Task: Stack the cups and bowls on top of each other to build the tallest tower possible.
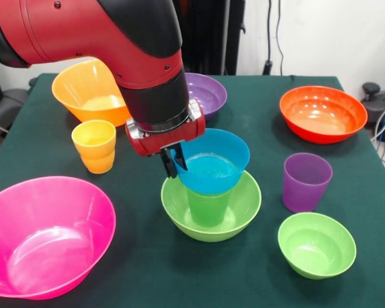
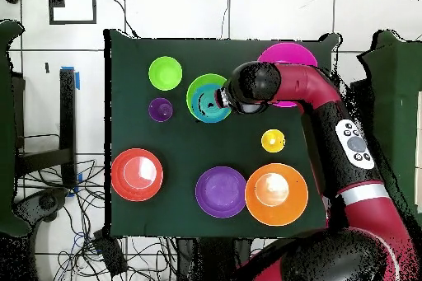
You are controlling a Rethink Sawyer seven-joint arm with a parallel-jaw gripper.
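Left to right in front view: large glossy pink plastic bowl (image 1: 45, 236) at near left on green-cloth surface (image 1: 147, 276); small yellow-orange tapered plastic cup (image 1: 94, 145) behind it, upright and free; large orange plastic bowl (image 1: 90, 92) further back, standing upright. Centre: mid lime-green plastic bowl (image 1: 211, 206) carrying translucent green plastic cup (image 1: 208, 206) upright inside, small blue plastic bowl (image 1: 211, 163) seated on cup's mouth, looks slightly tilted. Red-and-black gripper (image 1: 174, 162) at blue bowl's left rim, dark fingers (image 1: 178, 158) narrow and pinching rim wall, one inside and one outside as far as visible. Large purple plastic bowl (image 1: 205, 93) behind arm. Right: purple tapered plastic cup (image 1: 306, 181) upright, small green plastic bowl (image 1: 316, 244) just in front of it, red-orange plastic bowl (image 1: 322, 113) at far right rear. Handling judgement: all pieces thin, light, stiff, slick; likely to slide or tip under any sideways drag on release. Rim pinch suits bowls; cups better taken across upper wall near lip. Blue bowl on narrow cup mouth offers little support, so needs centring before letting go.
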